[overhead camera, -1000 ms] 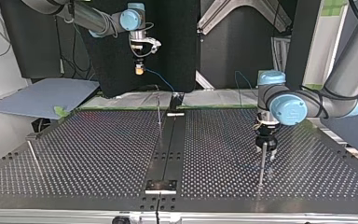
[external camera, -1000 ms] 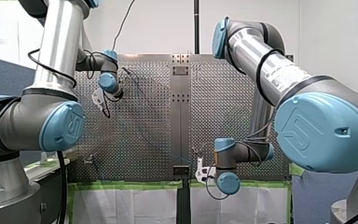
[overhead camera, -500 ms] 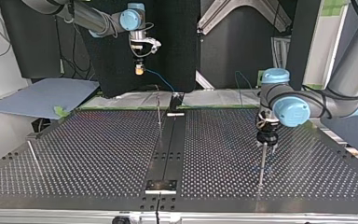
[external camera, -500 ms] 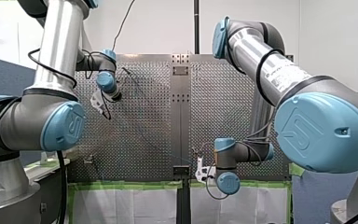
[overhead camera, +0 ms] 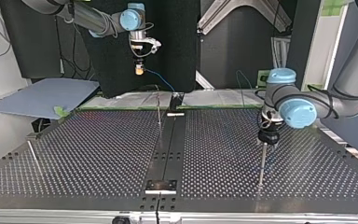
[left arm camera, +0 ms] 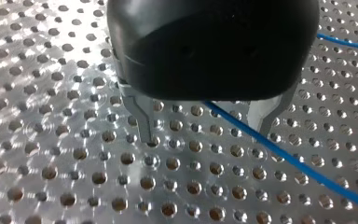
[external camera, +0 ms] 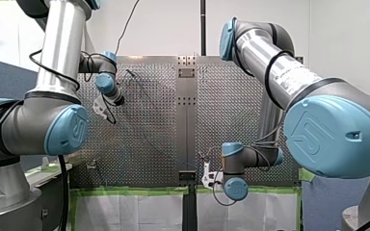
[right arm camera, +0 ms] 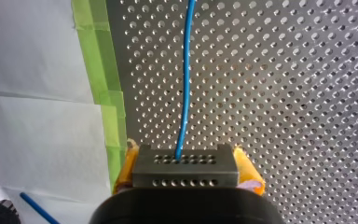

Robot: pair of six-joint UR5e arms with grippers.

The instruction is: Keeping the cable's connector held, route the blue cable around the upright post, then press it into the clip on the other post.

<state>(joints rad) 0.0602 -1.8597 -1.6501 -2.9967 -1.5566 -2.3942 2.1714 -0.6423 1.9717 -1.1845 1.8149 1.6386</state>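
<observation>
Blue thin cable [right arm camera: 185, 84] comes straight out of the grey metal connector block with rows of holes [right arm camera: 185, 170], and my right pincer [overhead camera: 140, 70] has its yellow pads [right arm camera: 248, 172] clamped on both sides of that block. In the top view it hangs up high at roughly 11 o'clock, over the far edge of the perforated silver metal desk [overhead camera: 98, 154]. My left pincer [left arm camera: 205, 134], black with bare metal fingers [left arm camera: 142, 119], is spread wide, nothing pinched; the cable runs loose between them, closer to one finger. Top view puts it around 3 o'clock, right over the tip of a thin upright metal post [overhead camera: 261, 163].
</observation>
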